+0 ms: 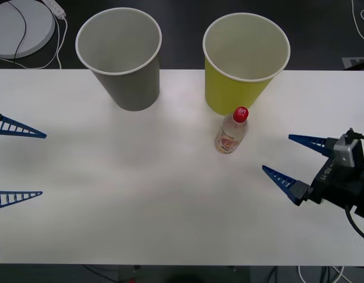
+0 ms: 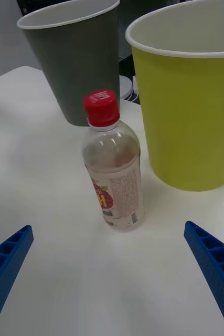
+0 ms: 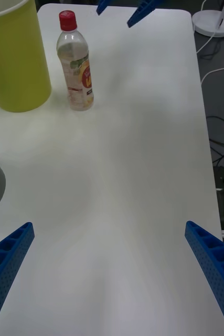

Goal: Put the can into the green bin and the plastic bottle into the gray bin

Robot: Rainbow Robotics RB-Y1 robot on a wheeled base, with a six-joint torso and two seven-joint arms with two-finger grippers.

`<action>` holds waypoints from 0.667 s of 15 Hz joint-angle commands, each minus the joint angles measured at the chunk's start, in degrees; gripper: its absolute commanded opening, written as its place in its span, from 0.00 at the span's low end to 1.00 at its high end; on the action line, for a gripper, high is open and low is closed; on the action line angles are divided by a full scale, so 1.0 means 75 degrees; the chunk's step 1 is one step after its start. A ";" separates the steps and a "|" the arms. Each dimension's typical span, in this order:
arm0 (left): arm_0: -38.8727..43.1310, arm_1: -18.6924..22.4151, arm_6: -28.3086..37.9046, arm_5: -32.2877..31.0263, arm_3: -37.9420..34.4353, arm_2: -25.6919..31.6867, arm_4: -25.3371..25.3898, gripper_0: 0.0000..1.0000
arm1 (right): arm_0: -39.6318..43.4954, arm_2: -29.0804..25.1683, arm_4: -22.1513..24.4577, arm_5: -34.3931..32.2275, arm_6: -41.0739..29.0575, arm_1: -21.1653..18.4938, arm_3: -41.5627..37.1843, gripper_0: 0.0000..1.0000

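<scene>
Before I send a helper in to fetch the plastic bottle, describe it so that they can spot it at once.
On the white table stand two big paper cups, the gray bin and the green bin. The plastic bottle stands upright just in front of the green one, close to its base. It is the smallest thing there, clear, with a red cap and a red-and-yellow label.

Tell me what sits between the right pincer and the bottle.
Nothing: the front view shows bare white table between the open right pincer and the upright bottle. The right wrist view agrees.
</scene>
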 commanded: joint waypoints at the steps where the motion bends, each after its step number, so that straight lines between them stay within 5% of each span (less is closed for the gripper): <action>1: 0.0000 0.0000 0.0000 0.0000 0.0000 0.0000 0.0000 1.00 | -0.0241 0.0477 0.0296 0.0690 0.0083 -0.0001 -0.0001 1.00; 10: 0.0000 0.0000 0.0000 0.0000 0.0000 0.0000 0.0000 1.00 | -0.1261 0.1368 0.0331 0.1205 0.0189 0.0890 0.1007 1.00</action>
